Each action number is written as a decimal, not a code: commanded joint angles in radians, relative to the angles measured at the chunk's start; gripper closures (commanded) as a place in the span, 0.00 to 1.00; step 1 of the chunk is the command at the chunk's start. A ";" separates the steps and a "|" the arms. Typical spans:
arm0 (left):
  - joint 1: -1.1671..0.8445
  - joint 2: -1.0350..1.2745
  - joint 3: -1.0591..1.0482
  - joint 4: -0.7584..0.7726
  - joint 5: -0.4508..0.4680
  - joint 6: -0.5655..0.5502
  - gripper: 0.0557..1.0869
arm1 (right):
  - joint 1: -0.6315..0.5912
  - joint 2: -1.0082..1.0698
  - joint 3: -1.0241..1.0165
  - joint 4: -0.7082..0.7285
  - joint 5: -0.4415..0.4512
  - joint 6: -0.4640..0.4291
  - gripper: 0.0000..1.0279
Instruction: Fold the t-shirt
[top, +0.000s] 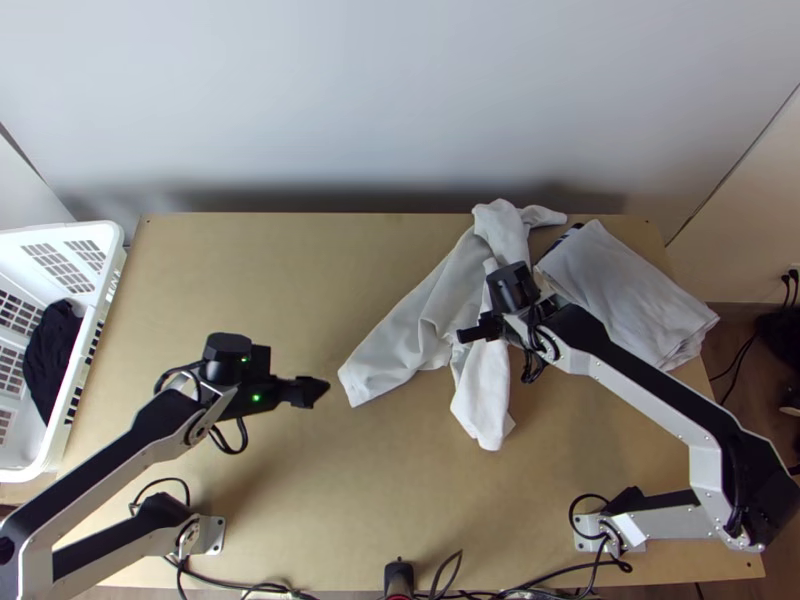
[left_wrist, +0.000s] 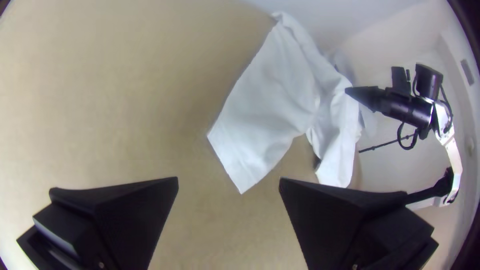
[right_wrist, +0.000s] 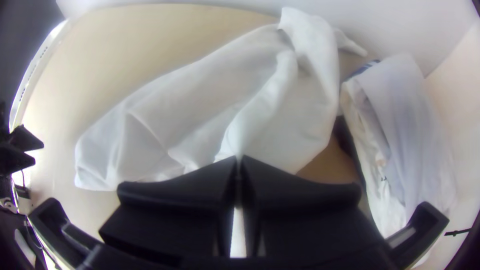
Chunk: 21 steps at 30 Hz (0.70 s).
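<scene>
Silver-grey arms (top: 650, 409) show black joints (top: 765, 482), looping cables (top: 232, 452) — and green lights (top: 256, 398).

Your left arm (top: 105, 470) bends outward at its elbow, then angles back inward, its gripper (top: 318, 390) pointing toward the middle, the fingers (left_wrist: 132, 212) spread wide. Your right arm (top: 655, 402) doubles back from its own outward elbow; its gripper (top: 468, 334) points inward too, with the fingers (right_wrist: 192, 192) brought together at their tips.
</scene>
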<state>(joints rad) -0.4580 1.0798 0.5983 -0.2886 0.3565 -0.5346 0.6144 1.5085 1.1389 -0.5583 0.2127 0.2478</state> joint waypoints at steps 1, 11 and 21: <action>-0.051 0.071 -0.038 0.025 0.099 -0.171 0.05 | 0.002 -0.027 -0.004 0.005 -0.001 0.028 0.97; -0.077 0.224 0.003 0.193 0.133 -0.206 0.05 | -0.001 -0.041 -0.021 0.012 0.001 0.059 0.97; -0.111 0.393 0.069 0.292 0.139 -0.211 0.05 | -0.008 -0.060 -0.045 0.012 0.001 0.065 0.97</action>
<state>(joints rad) -0.5465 1.3556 0.6205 -0.0433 0.4873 -0.7383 0.6083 1.4582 1.1042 -0.5465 0.2127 0.3069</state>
